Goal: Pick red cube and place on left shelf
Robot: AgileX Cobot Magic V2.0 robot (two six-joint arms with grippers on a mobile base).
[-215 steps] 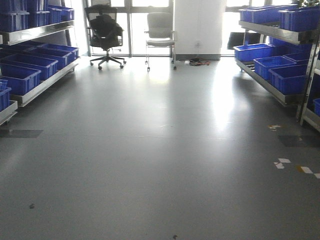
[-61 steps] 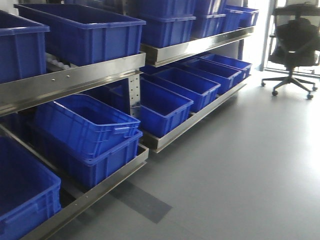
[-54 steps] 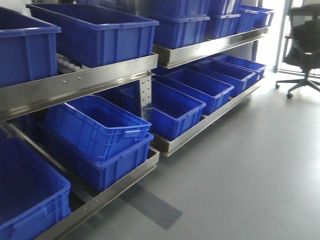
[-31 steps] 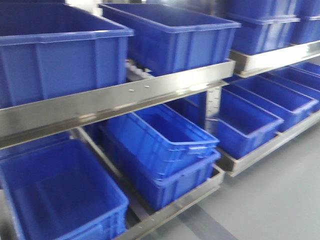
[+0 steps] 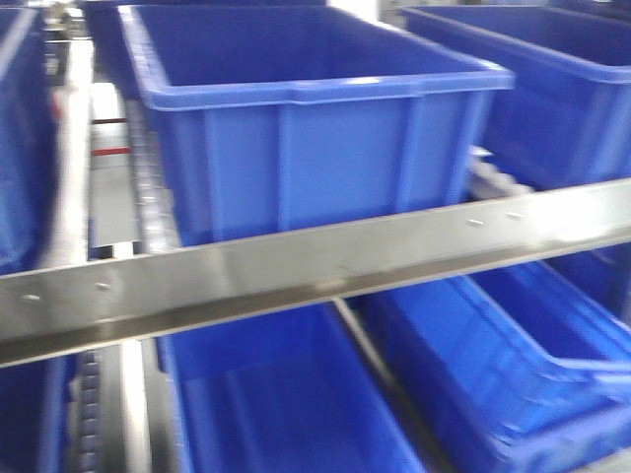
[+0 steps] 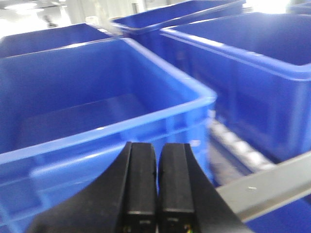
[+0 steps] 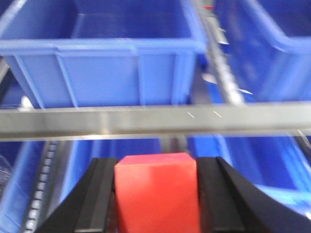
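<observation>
We see the red cube [image 7: 156,194] clamped between the two black fingers [image 7: 99,194] of the right gripper [image 7: 156,167]. It is a plain, matte, bright red block with squared edges, its top face a little paler than its front, and it fills the gap between the pads. Just beyond it in the right wrist view the steel shelf rail [image 7: 146,121] runs from left to right, and behind the rail stands an open blue bin [image 7: 104,53] on the upper level. A roller track [image 7: 218,63] separates this bin from its neighbour bin [image 7: 272,43] on the right. The left gripper [image 6: 156,160] has its fingers [image 6: 142,179] pressed together on nothing, near the rim of a blue bin in the left wrist view. In the front view a red strip [image 5: 110,151] shows at the far left of the shelf, too blurred for us to read. The upper bin's rolled rim [image 5: 325,89] stands well above the rail, and its top is open. Below the rail lie lower bins [image 5: 286,394], also open-topped.
</observation>
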